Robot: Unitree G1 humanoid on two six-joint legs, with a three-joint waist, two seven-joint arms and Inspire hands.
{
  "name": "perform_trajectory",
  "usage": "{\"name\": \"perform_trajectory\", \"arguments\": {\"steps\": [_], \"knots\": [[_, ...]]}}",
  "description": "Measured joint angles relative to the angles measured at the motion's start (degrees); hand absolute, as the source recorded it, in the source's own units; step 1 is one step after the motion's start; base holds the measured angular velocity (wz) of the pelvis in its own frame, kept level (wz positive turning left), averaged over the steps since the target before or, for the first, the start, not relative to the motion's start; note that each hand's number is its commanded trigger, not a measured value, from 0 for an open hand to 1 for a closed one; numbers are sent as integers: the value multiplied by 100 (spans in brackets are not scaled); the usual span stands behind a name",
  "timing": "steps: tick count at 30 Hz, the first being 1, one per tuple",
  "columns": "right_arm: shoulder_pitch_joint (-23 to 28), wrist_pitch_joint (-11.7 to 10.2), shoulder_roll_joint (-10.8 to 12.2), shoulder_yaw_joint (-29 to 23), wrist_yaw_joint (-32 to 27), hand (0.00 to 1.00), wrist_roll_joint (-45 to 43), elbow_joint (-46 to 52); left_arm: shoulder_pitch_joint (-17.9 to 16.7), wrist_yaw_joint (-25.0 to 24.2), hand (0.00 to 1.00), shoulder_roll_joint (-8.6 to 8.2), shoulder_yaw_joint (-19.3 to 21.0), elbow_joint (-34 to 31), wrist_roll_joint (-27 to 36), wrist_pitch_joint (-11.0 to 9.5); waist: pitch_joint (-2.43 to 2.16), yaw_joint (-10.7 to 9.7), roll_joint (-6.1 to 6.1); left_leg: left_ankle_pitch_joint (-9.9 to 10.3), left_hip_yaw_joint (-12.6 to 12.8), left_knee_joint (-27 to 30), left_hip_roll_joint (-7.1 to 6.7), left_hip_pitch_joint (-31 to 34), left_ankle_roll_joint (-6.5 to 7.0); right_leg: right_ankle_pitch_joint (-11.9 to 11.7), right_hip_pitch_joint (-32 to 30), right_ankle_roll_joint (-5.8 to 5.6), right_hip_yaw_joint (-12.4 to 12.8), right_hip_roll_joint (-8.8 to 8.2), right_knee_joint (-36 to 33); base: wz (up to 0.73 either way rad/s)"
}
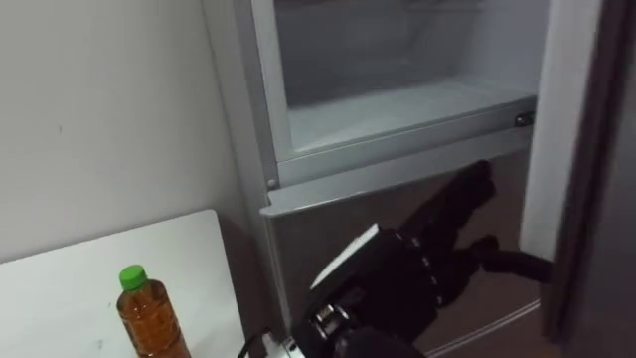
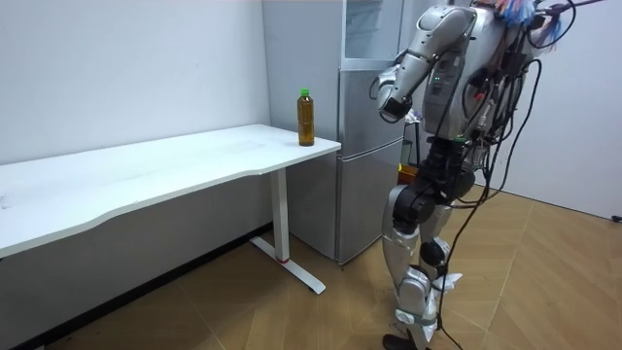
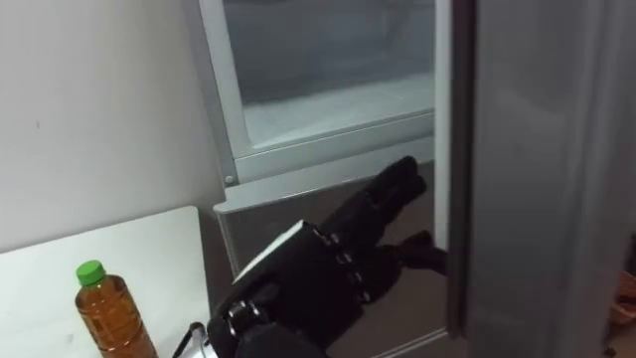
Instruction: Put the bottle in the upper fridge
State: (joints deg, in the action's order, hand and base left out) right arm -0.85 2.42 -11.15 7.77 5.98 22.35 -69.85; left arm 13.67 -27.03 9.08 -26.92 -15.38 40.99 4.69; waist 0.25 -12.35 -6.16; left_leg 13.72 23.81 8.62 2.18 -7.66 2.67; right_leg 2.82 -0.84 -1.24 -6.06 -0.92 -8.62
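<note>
The bottle (image 1: 149, 318), amber with a green cap, stands upright on the white counter (image 1: 70, 288) in the lower left of the frame. It is held by nothing and is well apart from the left hand (image 1: 397, 278). That hand, lower centre, is released, with its fingers straight and pointing up and right against the lower fridge door (image 1: 308, 229). The upper fridge (image 1: 397, 109) is open across the top of the frame.

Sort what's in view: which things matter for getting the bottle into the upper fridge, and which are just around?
Job: bottle, standing at the corner of the table; upper fridge, its door open; left hand, open, in front of the lower door.
Just around: table; lower door; wall.
</note>
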Motion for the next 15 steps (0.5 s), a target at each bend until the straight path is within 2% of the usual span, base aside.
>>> {"name": "perform_trajectory", "arguments": {"steps": [6,9,13,15], "knots": [[-28,-3,13,1,51,0,223,-27,1,-259,0,-62,-262,-54,5,-1,19,-156,28,-9,66,2,22,-13,-25,22,-54,34,47,25,2,-9],[-28,-3,30,6,55,0,259,-30,1,-382,0,-46,-312,-42,6,10,51,-157,78,-20,91,-1,35,-5,-43,23,-84,46,121,55,-5,-4],[-39,-33,46,9,106,0,260,-27,-6,-408,0,173,-503,115,-59,340,85,-157,146,-23,91,0,43,37,-49,25,-129,52,136,69,-3,0],[-39,-53,60,11,104,0,254,-23,-7,-411,0,181,-504,114,-159,399,80,-157,168,-23,91,3,43,70,-50,23,-162,54,134,71,-2,0]]}}
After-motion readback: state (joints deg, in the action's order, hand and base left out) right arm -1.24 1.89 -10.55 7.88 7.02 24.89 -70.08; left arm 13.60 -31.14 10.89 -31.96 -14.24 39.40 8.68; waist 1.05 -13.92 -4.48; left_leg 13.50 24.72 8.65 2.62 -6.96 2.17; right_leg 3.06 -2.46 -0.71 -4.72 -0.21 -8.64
